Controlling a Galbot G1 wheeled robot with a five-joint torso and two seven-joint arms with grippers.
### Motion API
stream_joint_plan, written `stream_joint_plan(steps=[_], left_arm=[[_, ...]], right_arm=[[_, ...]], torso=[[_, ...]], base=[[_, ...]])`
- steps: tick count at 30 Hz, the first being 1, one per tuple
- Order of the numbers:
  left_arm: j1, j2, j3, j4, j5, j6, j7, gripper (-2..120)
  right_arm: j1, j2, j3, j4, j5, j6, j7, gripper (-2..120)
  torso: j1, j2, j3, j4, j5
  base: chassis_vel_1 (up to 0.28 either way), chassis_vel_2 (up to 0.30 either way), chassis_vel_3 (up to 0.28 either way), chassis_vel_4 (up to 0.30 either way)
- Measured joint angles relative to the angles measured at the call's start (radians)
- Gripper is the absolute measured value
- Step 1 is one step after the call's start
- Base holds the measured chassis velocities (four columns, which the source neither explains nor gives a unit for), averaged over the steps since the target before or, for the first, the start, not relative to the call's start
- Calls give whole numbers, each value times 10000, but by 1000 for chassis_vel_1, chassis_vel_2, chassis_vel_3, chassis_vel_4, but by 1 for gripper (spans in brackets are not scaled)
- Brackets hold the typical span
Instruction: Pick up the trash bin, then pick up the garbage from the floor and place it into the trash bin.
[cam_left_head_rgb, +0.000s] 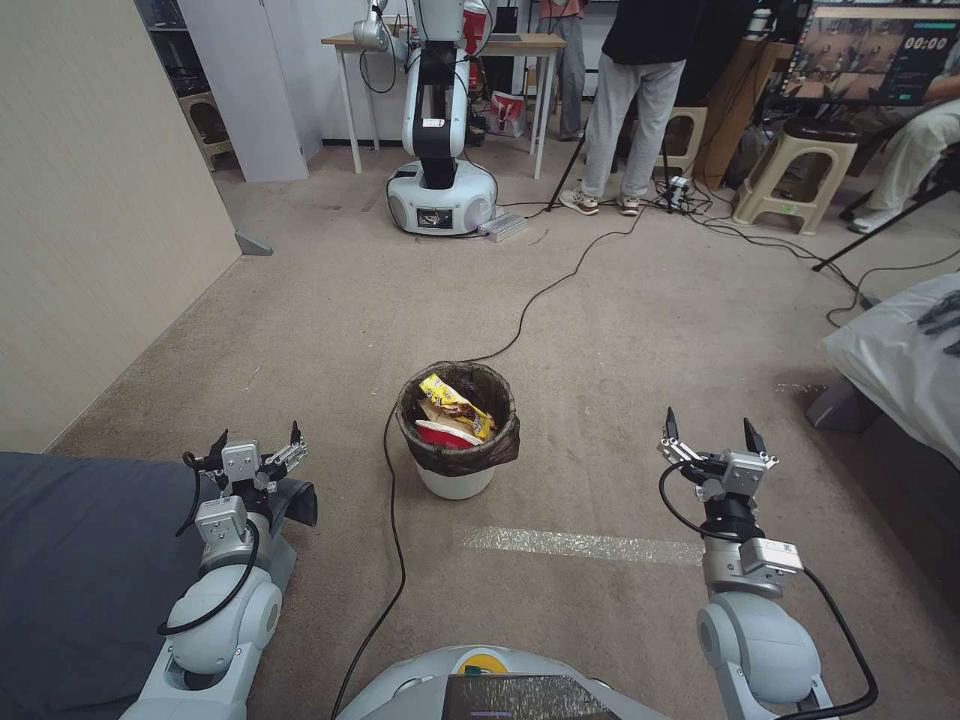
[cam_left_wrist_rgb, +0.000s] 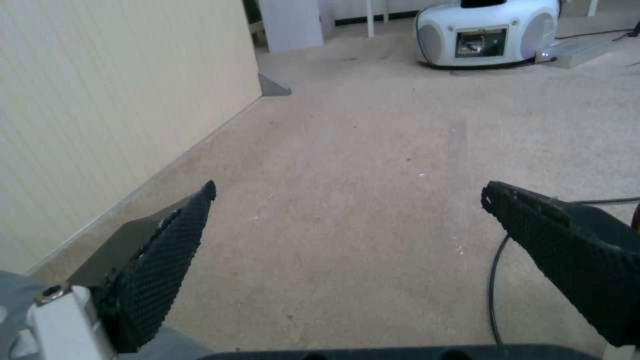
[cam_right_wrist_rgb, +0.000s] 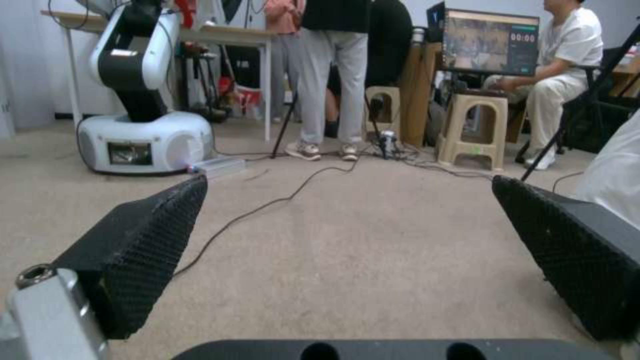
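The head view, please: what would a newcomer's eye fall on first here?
Probably the trash bin, standing on the carpet straight ahead between the two arms, its dark bag folded over the rim and garbage already inside, a yellow wrapper on top. Next, the left claw and right claw, both open and empty, held low on either side of the bin. A black cable runs across the floor right beside the bin.

Beige short-pile carpet floor (cam_left_head_rgb: 640, 330); cream panelled wall (cam_left_head_rgb: 90, 200) at left; light wooden table (cam_left_head_rgb: 520, 45) and tan plastic stool (cam_left_head_rgb: 795, 175) behind.
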Motion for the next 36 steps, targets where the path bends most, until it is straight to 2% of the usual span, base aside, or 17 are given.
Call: stream_joint_plan(steps=[36], left_arm=[[-19,21,22,45,90,42,72,100]], right_arm=[[77,-33,-45,15,113,-121,49,100]], torso=[[0,0,0,1,0]], base=[[0,0,0,0]])
